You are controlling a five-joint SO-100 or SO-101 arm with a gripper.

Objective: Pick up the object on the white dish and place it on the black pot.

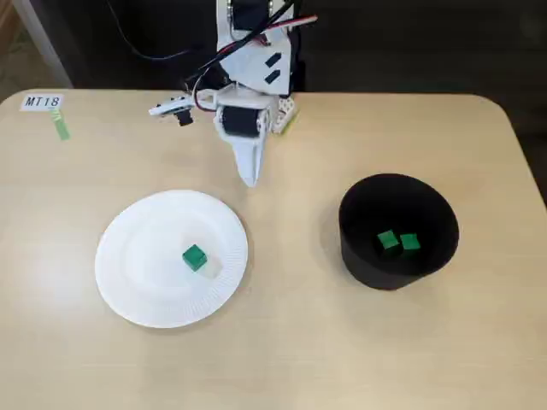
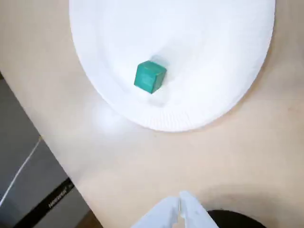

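Note:
A small green cube [image 1: 194, 257] lies near the middle of the white paper plate [image 1: 137, 282] at the left of the fixed view. It also shows in the wrist view [image 2: 150, 76] on the plate [image 2: 213, 57]. The black pot [image 1: 359, 248] stands at the right and holds two more green cubes [image 1: 398, 242]. My gripper [image 1: 249, 177] is shut and empty. It hovers over bare table behind the plate's right rim, apart from it. In the wrist view its white fingertips [image 2: 181, 203] meet at the bottom edge.
A white label marked MT18 [image 1: 43, 102] with a green strip [image 1: 61, 127] lies at the table's back left corner. The arm's base and cables [image 1: 256, 51] stand at the back edge. The table's right edge [image 1: 526, 162] runs close to the pot.

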